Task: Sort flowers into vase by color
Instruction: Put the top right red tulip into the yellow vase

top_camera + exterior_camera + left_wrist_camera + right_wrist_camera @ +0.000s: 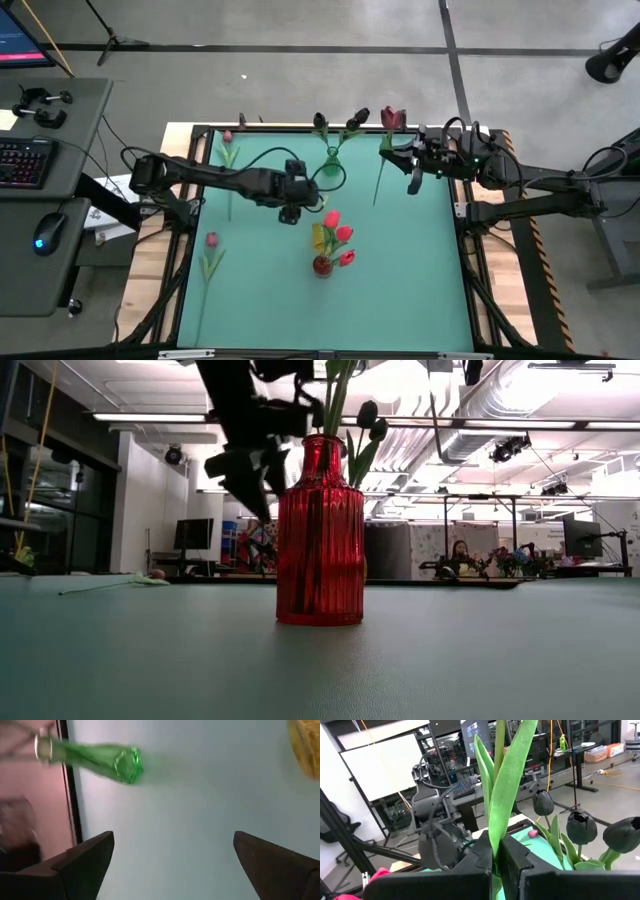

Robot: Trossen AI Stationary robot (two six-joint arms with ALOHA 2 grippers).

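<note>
Left arm: reaches from the left edge toward the centre of the high view, lying roughly level across the frame.
Left gripper: just left of centre, pointing down, fingers spread wide apart, nothing between them.
Right arm: enters from the right edge, stretched toward the upper middle.
Right gripper: upper right of centre, fingers pressed together on a green stem.

- Red vase stands mid-table, holding red tulips that lean outward.
- Green vase near the far edge holds near-black tulips.
- Maroon tulip is clamped by its stem (leaves upright) in the right gripper.
- Two pink tulips lie flat at the table's left side.
</note>
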